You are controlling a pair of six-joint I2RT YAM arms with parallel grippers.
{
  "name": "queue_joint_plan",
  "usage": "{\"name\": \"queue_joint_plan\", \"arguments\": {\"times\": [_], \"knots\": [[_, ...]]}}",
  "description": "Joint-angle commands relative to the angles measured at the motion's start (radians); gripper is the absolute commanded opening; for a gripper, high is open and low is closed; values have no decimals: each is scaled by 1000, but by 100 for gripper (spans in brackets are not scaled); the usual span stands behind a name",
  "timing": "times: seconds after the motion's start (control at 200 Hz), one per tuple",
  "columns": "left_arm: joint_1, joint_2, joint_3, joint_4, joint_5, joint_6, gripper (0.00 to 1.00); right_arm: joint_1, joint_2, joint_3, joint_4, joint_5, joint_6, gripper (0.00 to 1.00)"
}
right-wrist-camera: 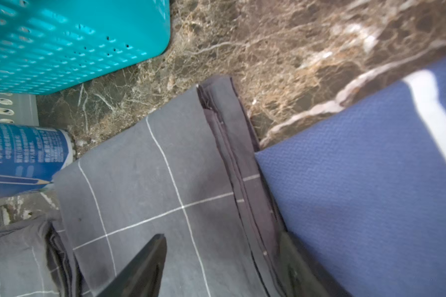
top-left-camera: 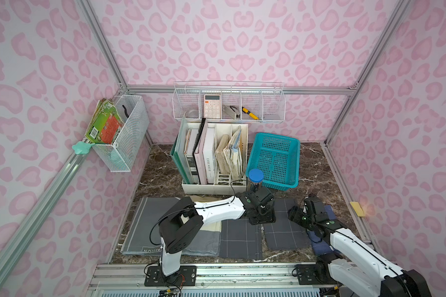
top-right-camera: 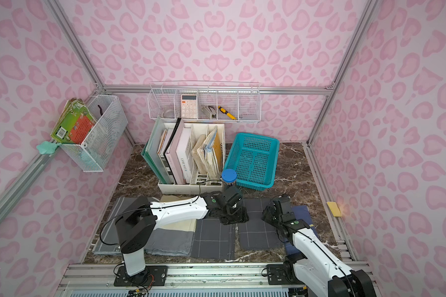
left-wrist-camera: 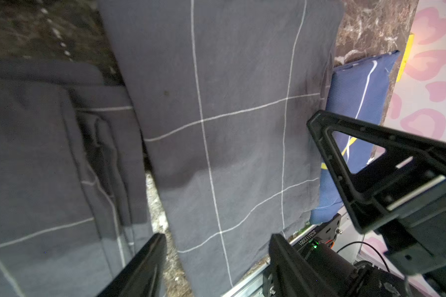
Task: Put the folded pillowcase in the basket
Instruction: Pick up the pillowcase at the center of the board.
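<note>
1. In a top view: the pillowcase [top-left-camera: 283, 231] lies flat by the table's [top-left-camera: 165, 180] front edge, right of middle, with left gripper [top-left-camera: 262, 218] and right gripper [top-left-camera: 292, 213] at opposite sides. They look set, I'd say, for a two-handed lift. The basket [top-left-camera: 277, 135] sits empty toward the back edge.
2. Left wrist: fingers [left-wrist-camera: 144, 264] apart, straddling the cloth, nothing pinched yet.
3. Right wrist: fingers [right-wrist-camera: 142, 267] apart too, astride the stacked fold edge just beside a blue cushion [right-wrist-camera: 358, 192], probably to catch every layer.

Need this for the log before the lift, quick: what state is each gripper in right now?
Left gripper: open, jaws apart over the folded grey white-checked fabric pillowcase, nothing gripped.
Right gripper: open, above that pillowcase's layered edge, nothing gripped.
</note>
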Motion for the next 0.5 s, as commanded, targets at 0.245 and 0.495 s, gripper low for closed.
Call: {"name": "queue_joint_plan", "arguments": {"times": [0.245,0.495], "knots": [[0,48,35,-12,9,5,67,-1,58,-6,34,18,-5,70],[0,89,73,-47,1,3,69,-2,61,-9,15,69,3,73]]}}
